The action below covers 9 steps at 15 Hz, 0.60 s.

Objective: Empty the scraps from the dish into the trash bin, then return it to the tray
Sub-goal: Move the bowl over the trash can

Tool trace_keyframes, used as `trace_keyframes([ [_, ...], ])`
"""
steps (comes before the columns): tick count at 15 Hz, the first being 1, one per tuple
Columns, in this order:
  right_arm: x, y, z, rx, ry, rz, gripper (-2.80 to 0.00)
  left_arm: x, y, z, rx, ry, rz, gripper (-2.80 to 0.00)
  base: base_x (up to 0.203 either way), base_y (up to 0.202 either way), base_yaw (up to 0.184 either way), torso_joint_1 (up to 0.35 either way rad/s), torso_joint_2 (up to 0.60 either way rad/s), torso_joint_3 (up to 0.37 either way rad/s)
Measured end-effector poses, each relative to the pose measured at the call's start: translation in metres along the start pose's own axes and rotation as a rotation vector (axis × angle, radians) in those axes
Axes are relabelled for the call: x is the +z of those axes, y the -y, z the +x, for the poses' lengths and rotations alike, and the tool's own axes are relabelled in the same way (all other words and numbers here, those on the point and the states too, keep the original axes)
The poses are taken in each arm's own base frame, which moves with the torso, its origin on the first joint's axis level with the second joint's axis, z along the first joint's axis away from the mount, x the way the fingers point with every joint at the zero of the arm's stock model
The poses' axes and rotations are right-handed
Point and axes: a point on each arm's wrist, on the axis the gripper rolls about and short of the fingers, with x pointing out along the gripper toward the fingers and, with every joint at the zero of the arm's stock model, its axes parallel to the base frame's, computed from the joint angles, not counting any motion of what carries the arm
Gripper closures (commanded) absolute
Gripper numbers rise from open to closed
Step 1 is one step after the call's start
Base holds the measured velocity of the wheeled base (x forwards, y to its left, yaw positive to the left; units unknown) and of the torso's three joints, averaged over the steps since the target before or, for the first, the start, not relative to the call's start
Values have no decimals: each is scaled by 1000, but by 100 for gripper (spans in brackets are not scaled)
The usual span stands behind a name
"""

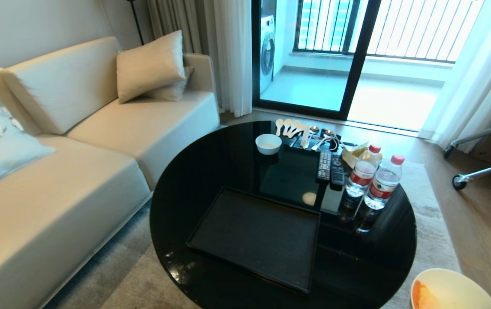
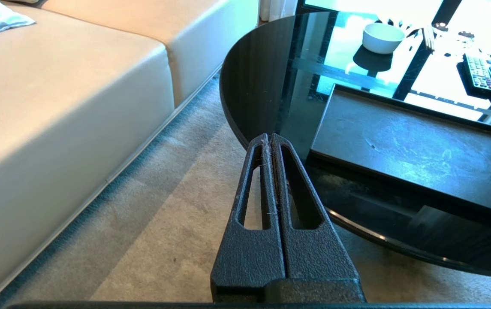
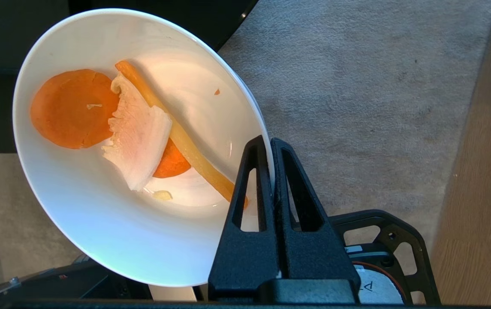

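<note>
Pinching the rim of the round, deep, cream-white dish (image 3: 112,171), the right gripper (image 3: 269,143) has one finger inside the bowl wall and one outside, pressed together on the thin edge. This grip at the rim leaves the whole bowl free beyond the fingertips, which suits tipping it out. The dish is off the table, over the pale grey carpet (image 3: 356,86), tilted so its open side faces back toward the wrist.

The scraps (image 3: 134,133) lie inside the bowl, just beyond the inner finger: a round orange carrot slice farthest from the fingertips, a white ragged piece over it, and a long pale orange strip running down to the inner finger. None have fallen out yet.

In the head view only an edge of the dish (image 1: 451,289) shows, near the right side of the round black glass table (image 1: 228,163). The large flat matte-black rectangular tray (image 1: 256,238) rests on that table with nothing on it, waiting for the dish's return.

The left gripper (image 2: 269,137) is parked beside the table edge, its fingers pressed together on nothing, the tray lying past its fingertips.

No trash bin is visible in any view, so emptying appears not yet begun.
</note>
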Motion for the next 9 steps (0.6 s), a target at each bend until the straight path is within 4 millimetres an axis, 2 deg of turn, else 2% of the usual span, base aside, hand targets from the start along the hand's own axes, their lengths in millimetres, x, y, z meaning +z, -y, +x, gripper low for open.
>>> trace_keyframes([
  [9,-5,3,0,-22,27,-57,0,0,0,0,0,0,0,0,0,0,0,0,0,0],
])
